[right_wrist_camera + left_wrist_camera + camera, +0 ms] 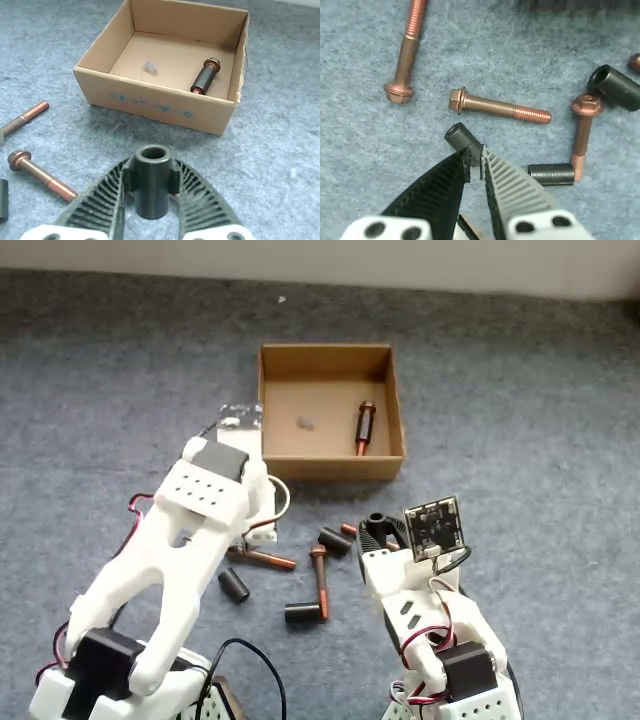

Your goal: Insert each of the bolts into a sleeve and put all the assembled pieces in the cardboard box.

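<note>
Holding a black sleeve (151, 187) upright, bore upward, jaws closed against its two sides: right pincer (151, 172), standing over the table (520, 440) near the front wall of the cardboard box (330, 468), not touching it. Cardboard box: open-topped, on the grey carpeted table. It contains one assembled piece (365, 426), a copper bolt through a black sleeve, lying beside the wall on the right arm's side, plus a small grey scrap (306, 423) on the box floor. Left pincer (475, 154): jaws drawn narrow, a slit between them, tips over the end of a lying sleeve (460, 139); whether they pinch it cannot be told. Loose stock on the table in front of the box, between the two arms: first bolt (404, 55), second bolt (497, 107) and third bolt (582, 131), all copper, lying flat, unsleeved. Short sleeve (551, 174): lying flat, one end against the tip of the third bolt. Further sleeve (617, 87): lying just beside that bolt's head.
</note>
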Robot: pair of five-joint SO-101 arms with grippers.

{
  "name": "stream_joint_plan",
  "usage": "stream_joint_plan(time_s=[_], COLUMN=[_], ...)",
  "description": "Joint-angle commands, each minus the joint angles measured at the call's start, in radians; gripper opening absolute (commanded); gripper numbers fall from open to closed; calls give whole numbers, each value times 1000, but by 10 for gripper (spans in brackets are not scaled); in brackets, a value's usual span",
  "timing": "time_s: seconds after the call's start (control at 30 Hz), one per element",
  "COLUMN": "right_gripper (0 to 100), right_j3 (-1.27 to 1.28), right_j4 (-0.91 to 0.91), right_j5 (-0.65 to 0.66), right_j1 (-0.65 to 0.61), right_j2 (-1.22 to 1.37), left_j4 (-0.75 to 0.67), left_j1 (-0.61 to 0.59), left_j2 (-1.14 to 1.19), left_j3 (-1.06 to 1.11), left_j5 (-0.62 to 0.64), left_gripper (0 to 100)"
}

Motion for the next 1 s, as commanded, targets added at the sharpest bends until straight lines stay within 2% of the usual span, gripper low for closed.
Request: stream_joint_plan(time_s=[0.0,0.07,0.3,0.47,0.53,0.7,0.97], right_gripper=[7,7,7,7,7,7,7], right_j3=[-13,-13,-12,-12,-12,-10,-8], right_j4=[-27,-27,-27,-27,-27,-27,-27], right_j5=[-12,-12,-12,-12,-12,-12,-12], right_j1=[13,13,13,13,13,13,13], right_j2=[-13,-13,-15,-15,-15,-15,-15], left_j4=[-126,-195,-379,-390,-390,-404,-565], left_j1=[16,18,10,10,8,-42,-67], left_j2=[-2,-2,-2,-2,-2,-1,-1], left_j3=[74,119,245,268,269,289,414], left_j5=[252,318,405,456,460,460,459], left_gripper=[73,73,88,242,271,241,202])
